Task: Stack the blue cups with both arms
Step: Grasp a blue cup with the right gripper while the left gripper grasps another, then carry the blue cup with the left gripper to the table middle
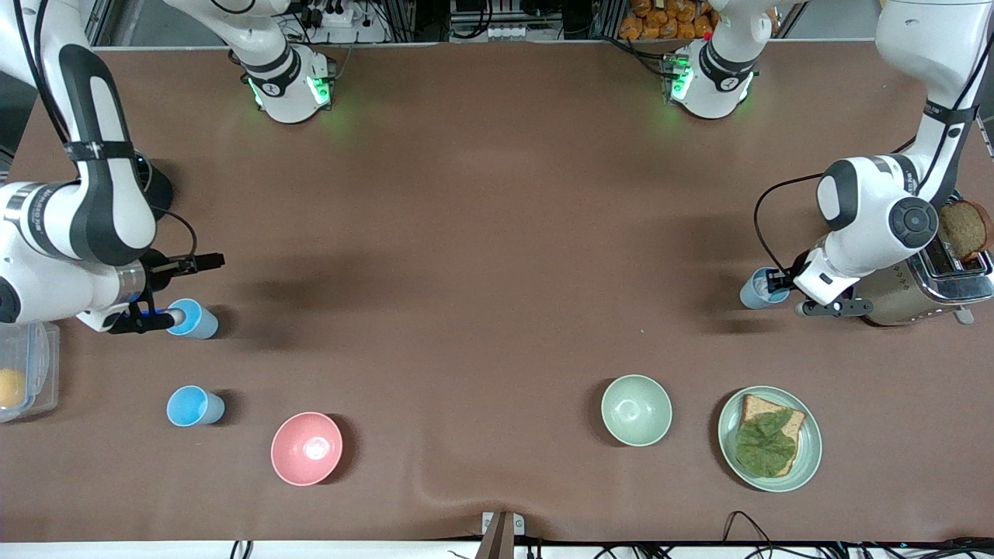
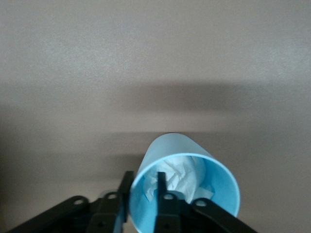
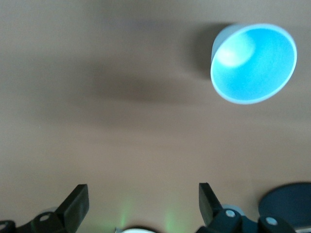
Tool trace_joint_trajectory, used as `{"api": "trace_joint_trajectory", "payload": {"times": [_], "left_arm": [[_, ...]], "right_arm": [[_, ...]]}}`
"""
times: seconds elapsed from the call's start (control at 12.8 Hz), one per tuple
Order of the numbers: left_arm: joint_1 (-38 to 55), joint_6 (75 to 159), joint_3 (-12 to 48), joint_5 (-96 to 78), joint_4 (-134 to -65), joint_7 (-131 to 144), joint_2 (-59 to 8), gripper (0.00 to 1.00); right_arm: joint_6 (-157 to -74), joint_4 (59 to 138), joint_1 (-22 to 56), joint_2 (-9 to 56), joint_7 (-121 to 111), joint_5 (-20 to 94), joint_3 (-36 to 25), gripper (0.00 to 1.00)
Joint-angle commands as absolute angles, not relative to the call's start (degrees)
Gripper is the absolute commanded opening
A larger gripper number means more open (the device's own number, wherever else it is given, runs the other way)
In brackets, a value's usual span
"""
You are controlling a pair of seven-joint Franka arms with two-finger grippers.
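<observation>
Three blue cups show in the front view. One blue cup (image 1: 762,289) is beside the toaster; my left gripper (image 1: 781,284) is closing on its rim. In the left wrist view one finger (image 2: 163,191) is inside this cup (image 2: 194,160) and one outside, and crumpled white paper lies in it. My left gripper (image 2: 144,190) does not hold it yet. A second cup (image 1: 194,319) is at the right arm's end, with my right gripper (image 1: 171,317) clear of it. A third cup (image 1: 194,406) stands nearer the front camera. My right gripper (image 3: 142,191) is open and empty; one cup (image 3: 253,63) shows apart from it.
A pink bowl (image 1: 306,448) and a pale green bowl (image 1: 636,409) stand near the front edge. A plate (image 1: 810,458) holds bread with lettuce. A toaster (image 1: 924,291) with a bread slice (image 1: 963,229) is beside the left arm. A clear box (image 1: 27,380) sits by the right arm.
</observation>
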State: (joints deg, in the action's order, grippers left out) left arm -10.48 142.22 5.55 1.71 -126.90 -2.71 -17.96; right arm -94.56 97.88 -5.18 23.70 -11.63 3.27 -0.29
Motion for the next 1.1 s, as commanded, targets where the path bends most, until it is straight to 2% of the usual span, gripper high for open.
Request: {"api": "trace_joint_trajectory", "payload": {"times": [0.0, 0.23, 0.39, 0.55, 0.63, 1.02], "left_arm": [[-10.4, 142.8, 6.2, 0.1, -126.7, -3.8, -16.9, 0.0], [-10.3, 141.0, 12.2, 0.0, -124.2, -0.4, -14.8, 0.0], [-10.2, 135.2, 19.6, 0.0, -119.4, 8.1, -14.5, 0.0], [-8.5, 130.6, 28.2, 0.0, -113.8, 23.1, -15.9, 0.0], [-5.4, 130.5, 30.5, 0.3, -112.0, 31.4, -17.5, 0.0], [14.6, 130.5, 30.2, 2.0, -98.4, 54.0, -30.5, 0.0]], "right_arm": [[-98.8, 96.9, -4.9, 26.2, -12.5, 2.8, 0.1, 1.0], [-103.3, 96.9, -3.1, 26.5, -17.6, -1.4, 0.1, 1.0], [-103.7, 97.3, -3.1, 26.4, -20.6, -1.8, 0.1, 1.0], [-109.4, 102.1, -2.6, 24.5, -21.8, -2.2, 0.1, 1.0], [-112.3, 104.2, -2.0, 23.7, -21.8, -3.5, 0.1, 1.0], [-119.3, 107.7, -0.7, 23.4, -21.9, -6.4, 0.2, 1.0]]}}
